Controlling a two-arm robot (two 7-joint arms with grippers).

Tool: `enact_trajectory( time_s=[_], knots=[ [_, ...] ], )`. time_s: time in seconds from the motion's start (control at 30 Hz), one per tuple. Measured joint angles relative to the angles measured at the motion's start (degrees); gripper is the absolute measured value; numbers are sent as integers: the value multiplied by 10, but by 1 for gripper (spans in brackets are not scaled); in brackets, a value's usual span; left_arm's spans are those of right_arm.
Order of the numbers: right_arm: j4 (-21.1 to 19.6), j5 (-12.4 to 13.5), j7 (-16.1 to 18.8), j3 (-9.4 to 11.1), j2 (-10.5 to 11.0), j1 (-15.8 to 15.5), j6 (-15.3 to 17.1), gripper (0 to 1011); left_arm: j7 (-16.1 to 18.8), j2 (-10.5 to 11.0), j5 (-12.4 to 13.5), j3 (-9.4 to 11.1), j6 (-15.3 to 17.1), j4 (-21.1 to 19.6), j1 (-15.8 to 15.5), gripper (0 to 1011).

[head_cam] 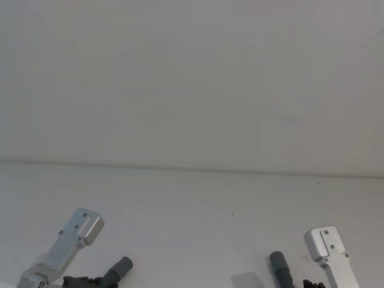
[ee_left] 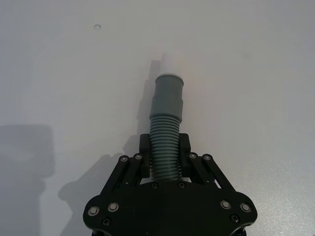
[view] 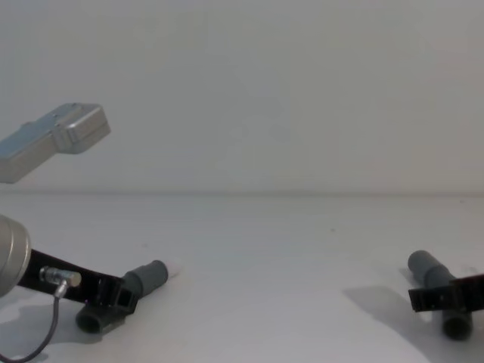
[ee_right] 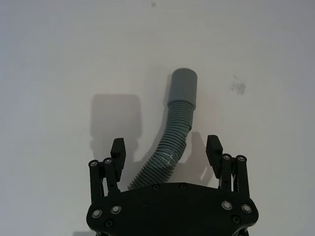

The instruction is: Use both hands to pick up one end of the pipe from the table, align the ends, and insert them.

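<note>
Clamping one of two pipe pieces [ee_left: 167,96] is the left end effector [ee_left: 165,145] (right end effector [ee_right: 166,144] gapes).

Colours and patterns: two pipe pieces and two grippers on the table [head_cam: 192,204].
Table: plain matte white with a few small dark specks. White-tipped pipe piece [ee_left: 166,123]: dark grey, smooth at the sleeve and closely ringed with ribs along the rest; tip [ee_left: 172,61] white. Socket pipe piece [ee_right: 170,142]: same dark grey, ribbed in rings through its bend, plain at the socket [ee_right: 184,86]. Left gripper [ee_left: 165,147] and right gripper [ee_right: 166,146]: black, dotted with silver screw heads. Arm brackets [head_cam: 75,237]: pale silver metal.
</note>
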Motion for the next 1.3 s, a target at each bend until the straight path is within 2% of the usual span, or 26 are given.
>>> enact_trajectory(
  time_s=[0.63,0.9,1.03,1.3],
  knots=[
    [17,4,-38,30,-60,17,72,1002,0,0,0,0,0,0,0,299],
    [19,5,-45,38,-75,21,89,1002,0,0,0,0,0,0,0,299],
    [20,5,-48,41,-78,23,95,961,0,0,0,0,0,0,0,299],
    [21,6,-52,46,-84,24,103,729,0,0,0,0,0,0,0,299]
  ],
)
